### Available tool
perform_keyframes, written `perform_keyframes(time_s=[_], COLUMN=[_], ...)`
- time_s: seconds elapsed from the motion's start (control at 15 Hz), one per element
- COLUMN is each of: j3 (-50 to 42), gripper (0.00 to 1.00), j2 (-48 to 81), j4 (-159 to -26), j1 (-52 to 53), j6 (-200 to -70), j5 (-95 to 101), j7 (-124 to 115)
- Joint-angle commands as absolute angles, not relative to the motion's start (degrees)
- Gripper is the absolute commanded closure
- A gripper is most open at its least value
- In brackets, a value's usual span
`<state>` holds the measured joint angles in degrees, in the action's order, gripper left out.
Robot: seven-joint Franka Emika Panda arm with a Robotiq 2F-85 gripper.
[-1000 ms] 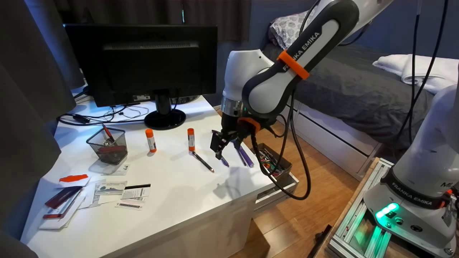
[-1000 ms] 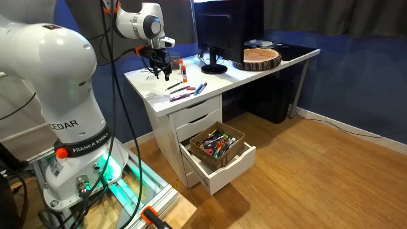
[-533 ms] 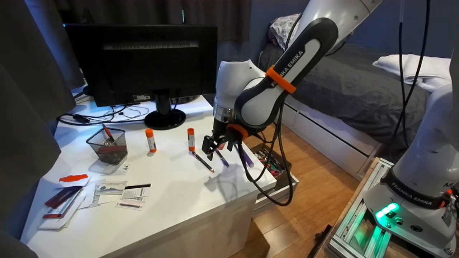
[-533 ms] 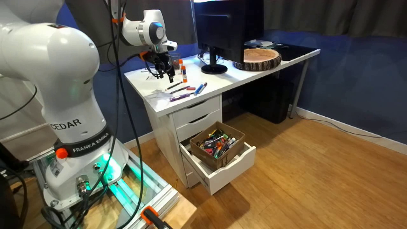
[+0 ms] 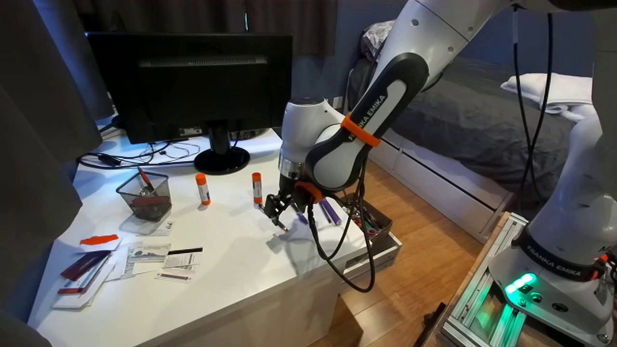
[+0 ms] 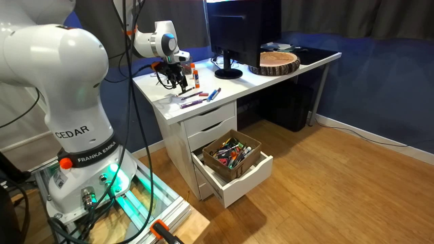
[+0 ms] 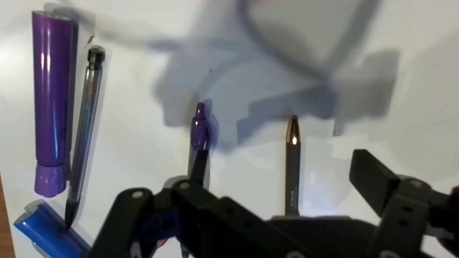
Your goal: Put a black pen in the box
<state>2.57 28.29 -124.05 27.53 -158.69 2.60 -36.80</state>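
Observation:
The black pen (image 7: 293,168) with a copper-coloured tip lies on the white desk in the wrist view. It also shows in both exterior views (image 5: 284,228) (image 6: 190,89), partly behind the gripper. My gripper (image 7: 280,167) is open just above the pen, one finger on each side of it, apart from it. The lower part of the pen is hidden by the gripper body. The gripper is also low over the desk in both exterior views (image 5: 287,215) (image 6: 179,88). The box (image 6: 241,171) is brown cardboard, full of pens, in an open white drawer; an exterior view shows it partly (image 5: 382,236).
A purple pen (image 7: 199,132) lies under the left finger. A purple marker (image 7: 53,93), a clear pencil (image 7: 84,125) and a blue marker (image 7: 50,229) lie further left. A glue stick (image 5: 257,188) stands near the black pen. A mesh cup (image 5: 159,207) and monitor (image 5: 193,86) stand beyond.
The arm has come down and, in the exterior views, moved across to the black pen. The gripper stays open. The pens and the box have not moved.

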Motion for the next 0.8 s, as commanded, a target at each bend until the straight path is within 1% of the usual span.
perform_keyframes(time_s=[0.0,0.27,0.73], j3=[2.4,2.0,-4.5], gripper=[0.0,0.0,0.0], j2=[28.3,28.8,31.2], j4=[-123.9,-123.3,-118.9], j1=[27.6,28.1,34.2], j6=[-158.6,-159.0,-158.3], j5=[2.4,2.2,7.1], j7=[-36.6,-37.9,-46.3])
